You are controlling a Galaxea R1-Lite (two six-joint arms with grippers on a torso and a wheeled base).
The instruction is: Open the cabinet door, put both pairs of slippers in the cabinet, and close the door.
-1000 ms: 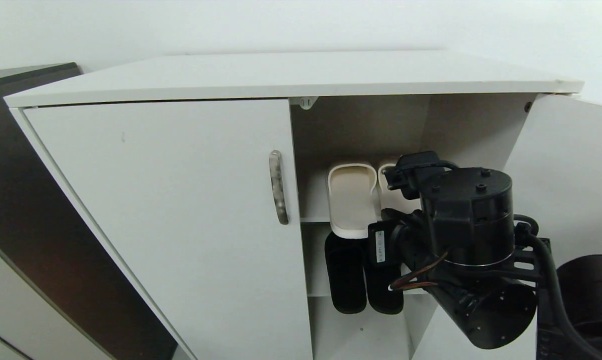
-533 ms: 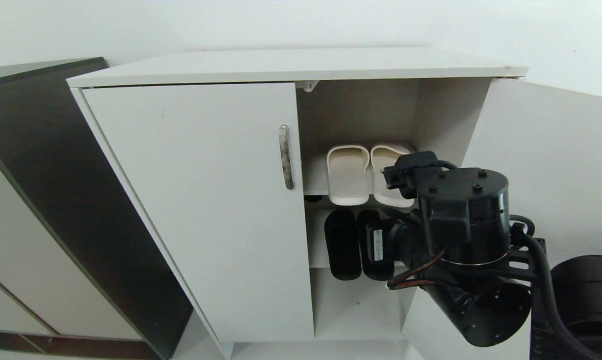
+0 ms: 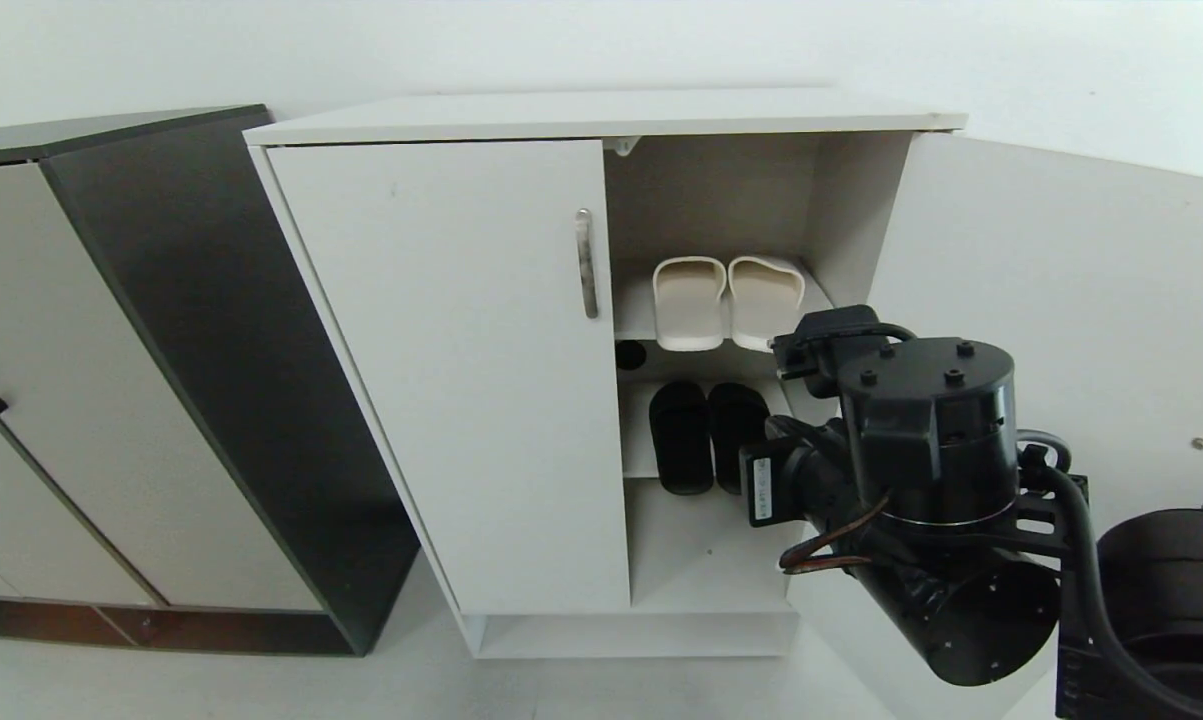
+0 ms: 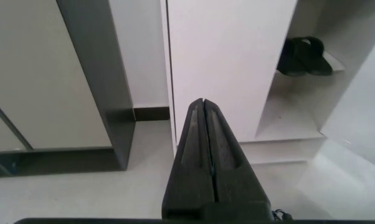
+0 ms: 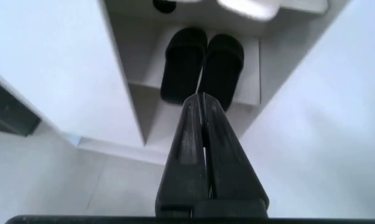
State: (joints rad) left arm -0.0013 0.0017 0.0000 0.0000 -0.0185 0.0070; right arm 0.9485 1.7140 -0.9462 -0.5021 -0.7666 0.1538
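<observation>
The white cabinet stands with its left door closed and its right door swung wide open. Inside, a pair of white slippers rests on the upper shelf. A pair of black slippers rests on the shelf below. My right arm hangs in front of the open compartment. In the right wrist view the right gripper is shut on nothing, short of the black slippers. The left gripper is shut and empty, above the floor before the closed door.
A dark grey cabinet stands to the white one's left, with a gap between them. A metal handle is on the closed door. A small dark round thing sits at the middle shelf's left. Bare floor lies in front.
The whole head picture has shifted: the camera has drawn back, so the cabinet looks smaller and farther, with the floor and the dark cabinet now showing. The slippers lie as before.
</observation>
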